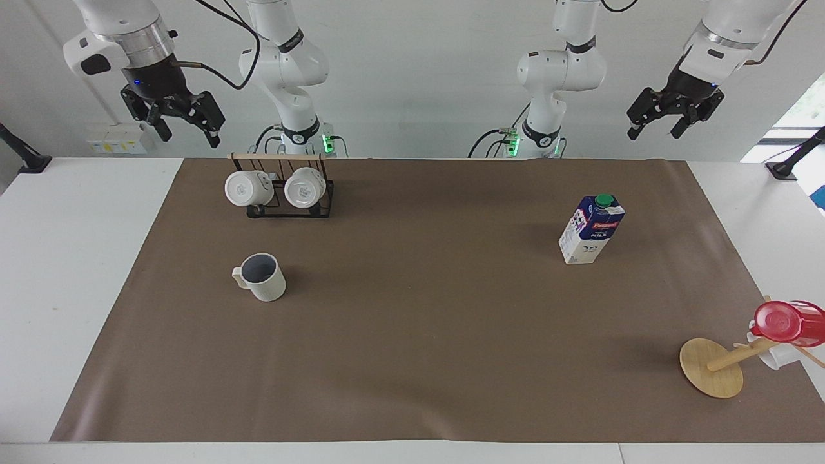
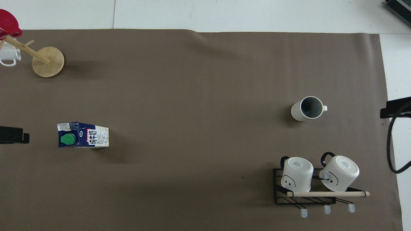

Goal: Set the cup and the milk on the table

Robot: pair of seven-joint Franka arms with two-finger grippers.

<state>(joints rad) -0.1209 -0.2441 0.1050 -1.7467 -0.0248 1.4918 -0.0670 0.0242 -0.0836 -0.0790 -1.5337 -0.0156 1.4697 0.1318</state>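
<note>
- The facing view alone shows both grippers in full. The right gripper (image 1: 187,125) hangs high in the air, jaws spread wide with nothing in them, over the white margin at its own end of the table (image 1: 77,270). The left gripper (image 1: 670,122) hangs likewise at the other end, also wide open and empty. Both arms wait.
- The overhead view shows only dark edges of the grippers at its sides, but it alone shows the milk's green cap from above and the faces printed on the two racked white mugs (image 2: 297,173).
- The cup (image 1: 261,277) stands upright on the brown sheet, well below and apart from the right gripper, farther from the robots than the black wire rack (image 1: 290,203). Its mouth faces up; its handle points toward the right arm's end of the table.
- The milk (image 1: 592,229) stands upright on the sheet, long axis vertical, cap on top, well below and apart from the left gripper.
- A wooden mug tree (image 1: 712,367) carrying a red cup (image 1: 783,322) stands at the left arm's end.
</note>
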